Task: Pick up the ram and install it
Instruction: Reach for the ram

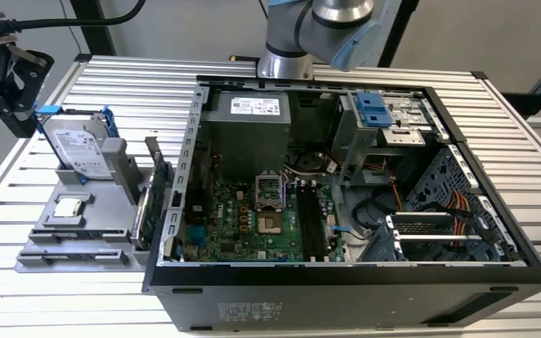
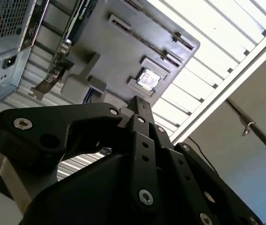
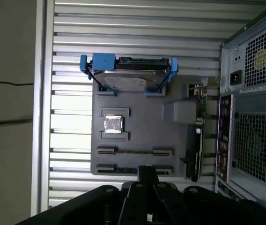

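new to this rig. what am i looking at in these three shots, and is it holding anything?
One robot arm stands behind an open computer case on a slatted metal table. The exterior view looks down on everything from off the arm. Both wrist views come from cameras riding on the arm, looking past its black pincer at a grey parts tray beside the case. The tray carries a blue-framed hard drive, a square processor chip and an upright green card. The pincer hangs over the tray, looks closed and seems to hold nothing.
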